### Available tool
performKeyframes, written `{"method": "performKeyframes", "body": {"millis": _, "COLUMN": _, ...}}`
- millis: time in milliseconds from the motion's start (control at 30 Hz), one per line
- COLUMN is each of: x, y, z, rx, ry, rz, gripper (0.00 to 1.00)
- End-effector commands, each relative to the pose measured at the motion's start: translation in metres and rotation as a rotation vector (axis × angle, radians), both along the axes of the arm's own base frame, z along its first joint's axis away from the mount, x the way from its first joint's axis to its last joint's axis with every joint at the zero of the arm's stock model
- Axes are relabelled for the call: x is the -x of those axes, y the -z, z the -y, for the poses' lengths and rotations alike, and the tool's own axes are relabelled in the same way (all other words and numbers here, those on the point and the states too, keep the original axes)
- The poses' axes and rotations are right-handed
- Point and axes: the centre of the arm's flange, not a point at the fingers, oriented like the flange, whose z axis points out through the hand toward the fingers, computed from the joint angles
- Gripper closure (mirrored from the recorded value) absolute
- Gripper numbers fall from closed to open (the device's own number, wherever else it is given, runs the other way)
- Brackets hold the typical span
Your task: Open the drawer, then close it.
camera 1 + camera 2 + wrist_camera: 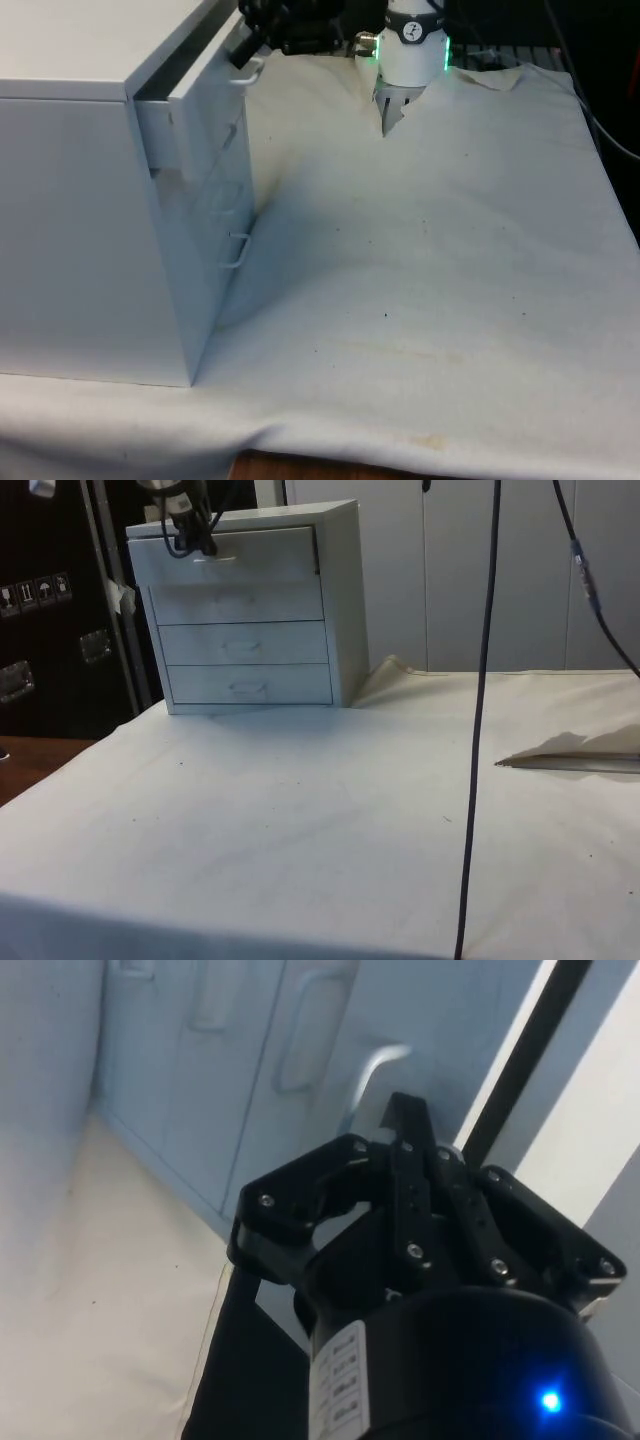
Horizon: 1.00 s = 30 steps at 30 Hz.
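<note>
A white chest of drawers stands at the front view's left. Its top drawer sticks out a little way, leaving a dark gap under the chest's top. In the side view the top drawer juts forward of the ones below. My black gripper sits at that drawer's metal handle. In the wrist view the gripper has its fingers pressed together, their tip right beside the curved handle, not around it. The side view puts the gripper just left of the handle.
The three lower drawers are shut, each with a small handle. A black cable hangs down in the side view. The pointed tip of another gripper shows at the side view's right. Open cloth stretches in front of the chest.
</note>
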Motion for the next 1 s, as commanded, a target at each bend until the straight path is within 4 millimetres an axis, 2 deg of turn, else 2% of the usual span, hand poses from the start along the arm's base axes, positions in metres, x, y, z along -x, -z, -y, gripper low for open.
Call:
{"method": "performKeyframes", "body": {"millis": 0, "x": 0.000, "y": -0.001, "z": 0.008, "rx": -0.002, "ry": -0.009, "rz": 0.000, "gripper": 1.00}}
{"method": "performKeyframes", "body": {"millis": 167, "x": 0.000, "y": -0.001, "z": 0.026, "rx": 0.003, "ry": -0.007, "rz": 0.002, "gripper": 1.00}}
{"method": "performKeyframes", "body": {"millis": 200, "x": 0.000, "y": 0.000, "z": 0.021, "rx": 0.007, "ry": 0.000, "rz": 0.002, "gripper": 1.00}}
{"method": "performKeyframes", "body": {"millis": 233, "x": -0.001, "y": -0.001, "z": 0.029, "rx": 0.004, "ry": -0.007, "rz": 0.001, "gripper": 1.00}}
{"method": "performKeyframes", "body": {"millis": 400, "x": -0.001, "y": -0.002, "z": 0.040, "rx": -0.003, "ry": -0.004, "rz": 0.006, "gripper": 1.00}}
{"method": "performKeyframes", "body": {"millis": 967, "x": -0.001, "y": -0.006, "z": 0.036, "rx": -0.112, "ry": 0.025, "rz": 0.044, "gripper": 1.00}}
